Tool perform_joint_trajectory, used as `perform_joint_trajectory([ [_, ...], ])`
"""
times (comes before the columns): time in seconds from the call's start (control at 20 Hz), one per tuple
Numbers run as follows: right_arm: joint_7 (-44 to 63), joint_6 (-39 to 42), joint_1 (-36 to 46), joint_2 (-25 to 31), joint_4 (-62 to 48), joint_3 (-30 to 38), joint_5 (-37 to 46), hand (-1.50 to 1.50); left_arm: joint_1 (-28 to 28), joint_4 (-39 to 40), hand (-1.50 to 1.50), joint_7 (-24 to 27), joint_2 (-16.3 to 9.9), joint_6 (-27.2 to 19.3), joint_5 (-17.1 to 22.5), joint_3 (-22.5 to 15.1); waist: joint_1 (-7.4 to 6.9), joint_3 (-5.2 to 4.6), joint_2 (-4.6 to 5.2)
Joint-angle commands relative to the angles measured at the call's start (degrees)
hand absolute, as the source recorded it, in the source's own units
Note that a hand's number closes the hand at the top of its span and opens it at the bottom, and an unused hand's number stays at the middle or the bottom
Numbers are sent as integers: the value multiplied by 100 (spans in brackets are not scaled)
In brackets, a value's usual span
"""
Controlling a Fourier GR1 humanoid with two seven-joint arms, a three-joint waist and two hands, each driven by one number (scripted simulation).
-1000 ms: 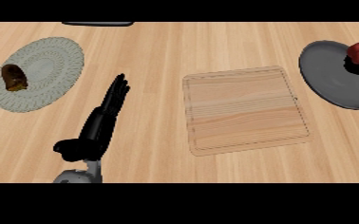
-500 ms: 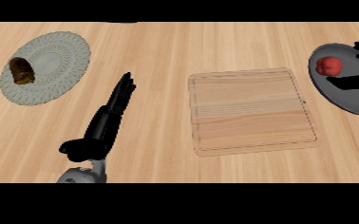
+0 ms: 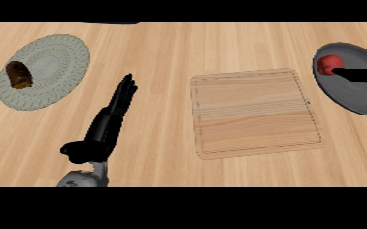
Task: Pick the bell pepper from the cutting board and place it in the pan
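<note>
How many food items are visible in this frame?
2: a red bell pepper in the dark pan at right, and a brown item on the round plate at left.

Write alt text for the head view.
A red bell pepper sits in a dark pan at the right edge, a black right hand touching it. The wooden cutting board is bare; the open left hand rests near a grey plate.
</note>
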State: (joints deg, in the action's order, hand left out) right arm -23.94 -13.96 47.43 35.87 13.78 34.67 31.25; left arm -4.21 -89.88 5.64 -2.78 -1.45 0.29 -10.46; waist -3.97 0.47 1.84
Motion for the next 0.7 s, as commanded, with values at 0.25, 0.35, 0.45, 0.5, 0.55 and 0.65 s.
perform_joint_trajectory([
  [0.25,-483,1400,-126,729,-287,956,-1051,-150,237,8,0,83,-10,36,46,39,186,-19,-78],
  [0.35,-919,1761,-456,685,-343,1081,-1218,-150,-24,-84,0,-98,-24,-53,5,118,221,-13,-81],
  [0.45,-910,2462,-559,861,-410,1048,-1267,-150,176,41,0,-48,-36,15,99,166,247,-22,-103],
  [0.5,-1065,2846,-739,1004,-462,1171,-1396,-150,225,67,0,67,-38,35,100,166,261,-17,-94],
  [0.55,-1175,3011,-799,858,-497,1122,-1381,-150,24,-21,0,-42,-18,-115,9,214,246,-15,-95],
  [0.65,-1490,3279,-1048,896,-378,985,-1314,-150,469,-5,0,244,-69,94,48,98,240,-24,-118],
])
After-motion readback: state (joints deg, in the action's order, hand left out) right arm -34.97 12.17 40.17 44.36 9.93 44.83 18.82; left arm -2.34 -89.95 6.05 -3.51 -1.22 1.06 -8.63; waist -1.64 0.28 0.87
